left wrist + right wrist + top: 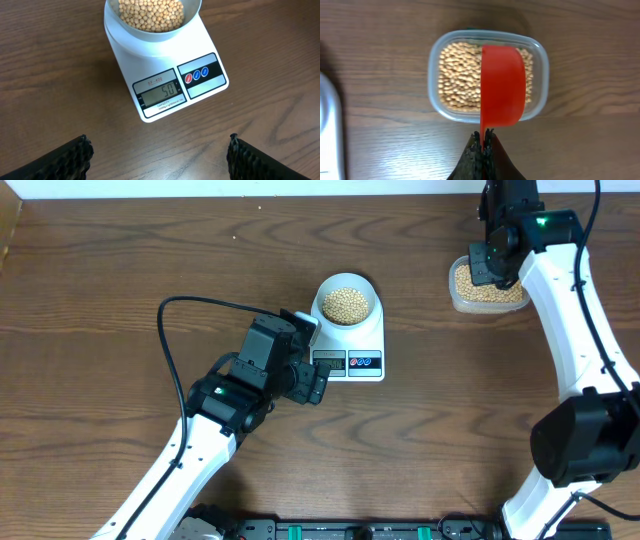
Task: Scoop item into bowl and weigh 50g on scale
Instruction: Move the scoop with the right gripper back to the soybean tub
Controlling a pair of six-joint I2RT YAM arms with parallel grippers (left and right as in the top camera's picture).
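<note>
The pale bowl (346, 302), filled with tan beans (150, 14), stands on the white scale (352, 356). The scale's display (163, 92) reads 50. My left gripper (161, 161) is open and empty just in front of the display, one black finger (67, 159) on each side of bare wood; it shows overhead as the left gripper (311, 354). My right gripper (484, 137) is shut on the handle of the red scoop (502, 85). The scoop's head hangs over the clear tub (436, 65) of beans (457, 75) at the back right.
The clear tub (487, 286) sits near the table's far right edge, under the right arm (570, 310). A black cable (168, 340) loops over the wood left of the left arm. A black rail (350, 530) runs along the front edge.
</note>
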